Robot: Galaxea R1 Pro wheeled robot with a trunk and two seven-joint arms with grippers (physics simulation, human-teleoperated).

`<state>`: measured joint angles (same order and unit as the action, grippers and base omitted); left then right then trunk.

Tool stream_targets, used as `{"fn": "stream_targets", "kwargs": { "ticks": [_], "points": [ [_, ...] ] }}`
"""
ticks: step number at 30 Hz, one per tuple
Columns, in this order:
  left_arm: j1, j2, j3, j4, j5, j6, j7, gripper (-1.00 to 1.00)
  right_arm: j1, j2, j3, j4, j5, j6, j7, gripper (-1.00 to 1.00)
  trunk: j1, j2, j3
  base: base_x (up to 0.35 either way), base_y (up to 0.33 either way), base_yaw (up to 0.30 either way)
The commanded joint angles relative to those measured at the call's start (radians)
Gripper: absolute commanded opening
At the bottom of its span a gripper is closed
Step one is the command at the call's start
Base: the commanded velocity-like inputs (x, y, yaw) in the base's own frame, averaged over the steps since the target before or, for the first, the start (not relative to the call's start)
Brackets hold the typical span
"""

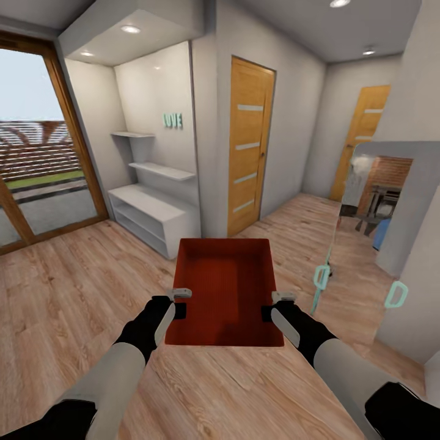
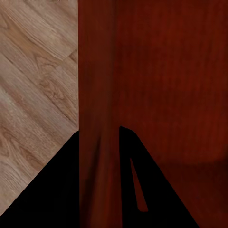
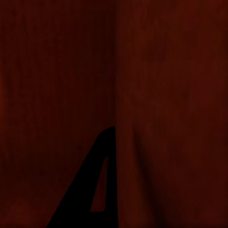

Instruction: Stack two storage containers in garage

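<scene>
Both the left gripper [image 1: 178, 302] and right gripper [image 1: 276, 305] pinch the side walls of the stiff, probably dark red box [image 1: 227, 287], carried level between them.

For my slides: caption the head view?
Both claws, left and right, carry a red box above wood flooring.

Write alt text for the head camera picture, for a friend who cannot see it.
Seen from above, two robot arms carry a lidless red-orange storage container between them, the left gripper on one side wall and the right gripper on the other. Below is light wood-plank flooring; ahead stand white shelves and a wooden door.
</scene>
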<state>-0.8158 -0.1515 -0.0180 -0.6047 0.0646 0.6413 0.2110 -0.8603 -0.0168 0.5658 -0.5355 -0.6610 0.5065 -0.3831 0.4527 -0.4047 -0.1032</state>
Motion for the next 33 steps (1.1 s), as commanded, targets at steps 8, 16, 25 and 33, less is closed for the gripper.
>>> {"fn": "stream_targets", "kwargs": {
  "ticks": [8,16,25,33],
  "points": [
    [0.0,0.001,0.004,-0.001,-0.036,0.011,0.021,-1.0,-0.002,-0.049,-0.023,-0.003,0.038,-0.086,-0.056,-1.0,0.001,-0.002,-0.002,0.081,0.002,0.0],
    [0.0,0.001,0.004,-0.001,-0.036,0.011,0.021,-1.0,-0.002,-0.049,-0.023,-0.003,0.038,-0.086,-0.056,-1.0,0.001,-0.002,-0.002,0.001,0.0,0.0],
    [0.0,0.001,0.004,-0.001,-0.036,0.011,0.021,-1.0,-0.002,-0.049,-0.023,-0.003,0.038,-0.086,-0.056,-1.0,0.001,-0.002,-0.002,0.0,0.0,0.0],
    [0.0,0.004,-0.003,0.002,0.008,0.001,0.005,-1.0,-0.002,-0.005,-0.004,0.0,0.001,0.016,-0.006,-1.0,0.001,-0.002,-0.002,0.0,0.0,0.0]
  ]
}}
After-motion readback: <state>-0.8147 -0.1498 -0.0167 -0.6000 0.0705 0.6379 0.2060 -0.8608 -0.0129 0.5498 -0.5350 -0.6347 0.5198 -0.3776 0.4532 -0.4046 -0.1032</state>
